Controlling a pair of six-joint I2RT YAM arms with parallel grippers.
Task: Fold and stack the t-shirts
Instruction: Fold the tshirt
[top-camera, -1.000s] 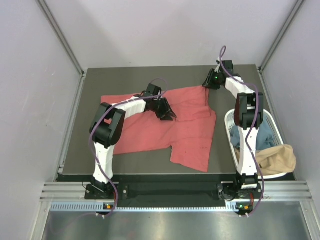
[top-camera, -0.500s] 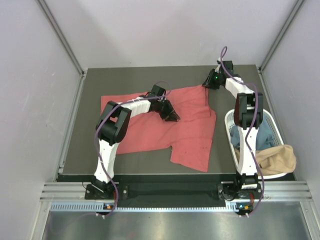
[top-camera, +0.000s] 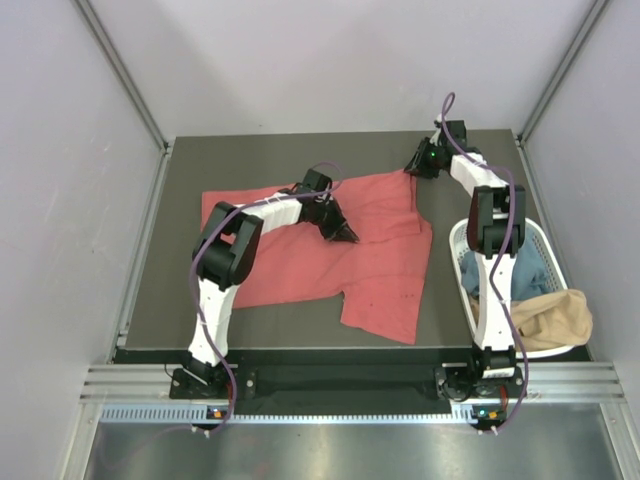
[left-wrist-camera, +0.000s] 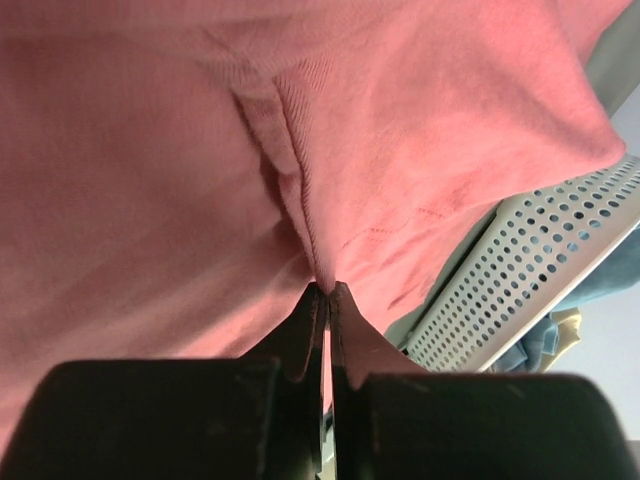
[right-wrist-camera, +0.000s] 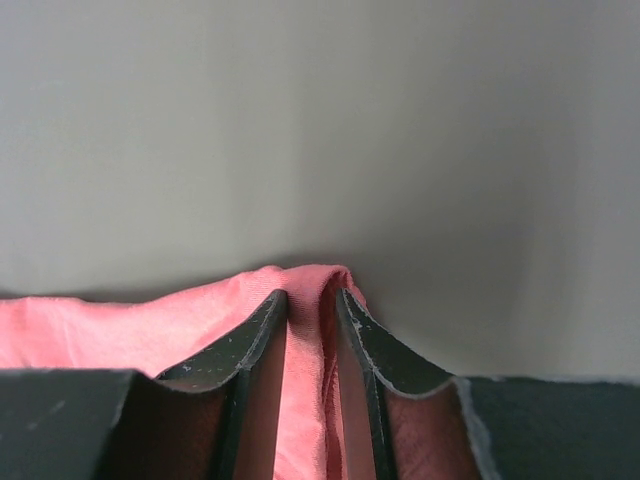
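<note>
Pinches coral-red t-shirt (top-camera: 385, 270) ridge mid-frame, left gripper (top-camera: 350, 238) with jaws fully together. Has its upper-right corner in right gripper (top-camera: 410, 172), up and left of the white slotted basket (top-camera: 452, 245).

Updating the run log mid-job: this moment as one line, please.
left gripper: shut on coral-red t-shirt, mid-cloth | right gripper: part open at its far right corner | basket: holds blue shirt, tan shirt

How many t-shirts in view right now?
3: the red shirt spread on the table, the blue shirt inside the basket, and the tan shirt draped over its near end. More may be buried underneath.
</note>
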